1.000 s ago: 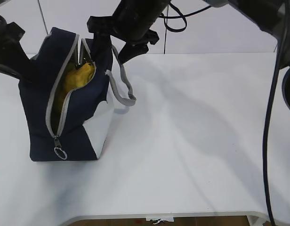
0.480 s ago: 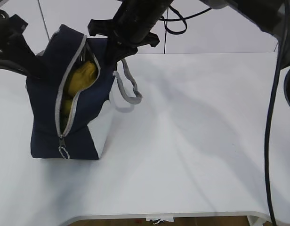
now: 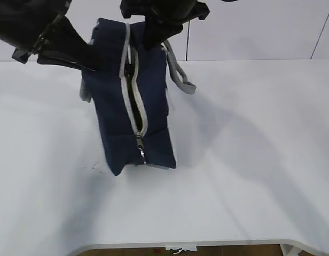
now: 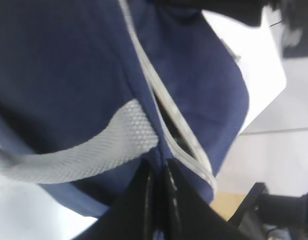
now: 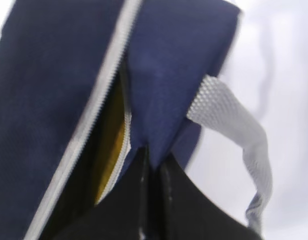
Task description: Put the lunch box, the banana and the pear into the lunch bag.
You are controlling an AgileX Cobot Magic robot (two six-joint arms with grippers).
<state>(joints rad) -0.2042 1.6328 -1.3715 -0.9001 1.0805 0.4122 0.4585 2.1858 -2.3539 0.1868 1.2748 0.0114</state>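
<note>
Lunch bag (image 3: 133, 101) hangs just above the white worktop (image 3: 244, 160), pinched from both sides at its top: my left tool (image 4: 159, 192) is clenched on the blue fabric beside the zipper, and my right tool (image 5: 151, 172) is clenched on the fabric edge on the other side of the opening. From the exterior camera I see the whole bag between my tools, its grey zipper (image 3: 136, 114) running down the near face with the pull (image 3: 139, 143) low, and one grey handle (image 3: 180, 77) looping out below my right tool. Only my right wrist camera looks into the gap, where something yellow (image 5: 110, 135) sits inside just left of that tool; I cannot tell which fruit it is. My left wrist camera shows a second webbing handle (image 4: 94, 152) just above that tool.
</note>
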